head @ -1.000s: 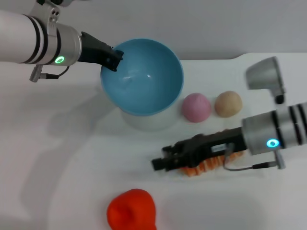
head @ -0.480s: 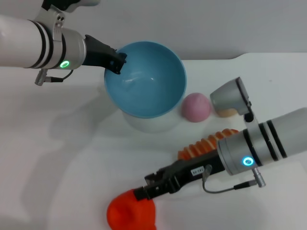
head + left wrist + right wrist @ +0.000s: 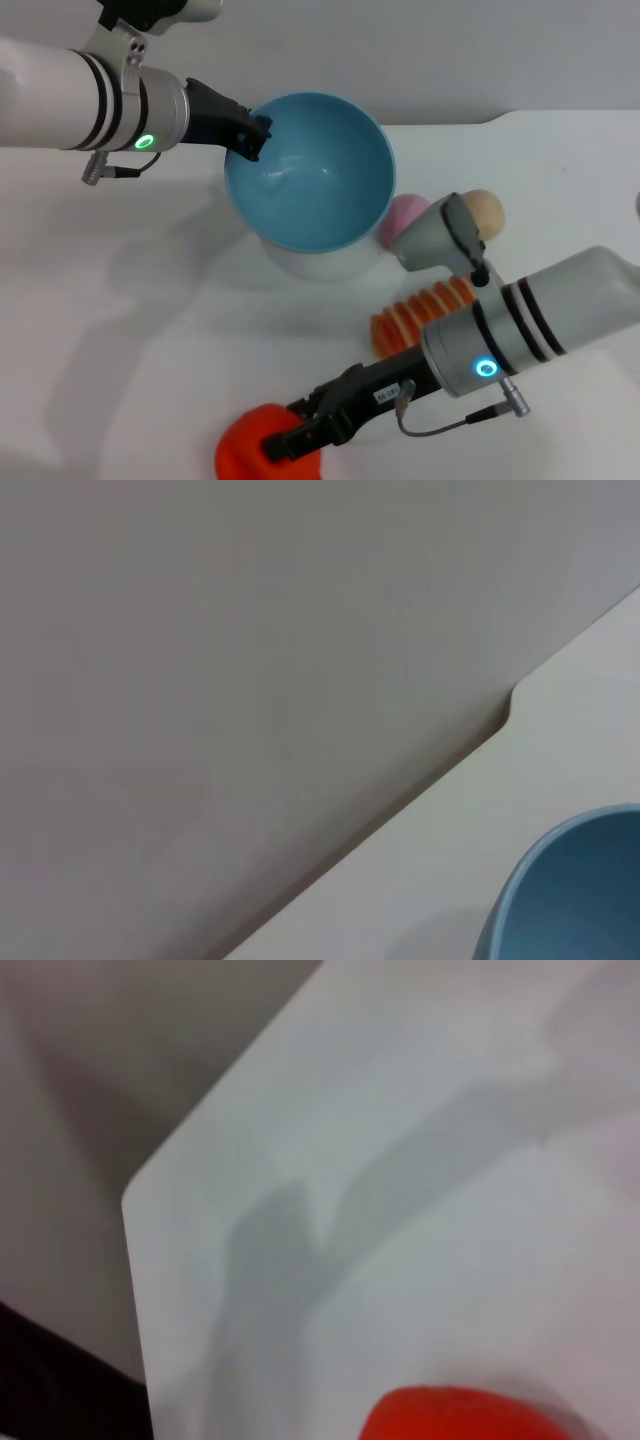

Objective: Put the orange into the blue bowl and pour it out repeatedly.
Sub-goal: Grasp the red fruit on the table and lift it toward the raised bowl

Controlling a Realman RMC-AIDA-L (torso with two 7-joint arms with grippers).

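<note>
a lab-like test bench: bare white table [image 3: 120, 330], plain grey wall [image 3: 250, 630], toy-like props.

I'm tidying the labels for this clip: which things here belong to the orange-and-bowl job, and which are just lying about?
In the job:
- orange, near table edge, right claw on it
- blue bowl, tilted, left claw on its rim

Lying about:
- pink ball
- tan ball
- striped ridged piece
- white table
</note>
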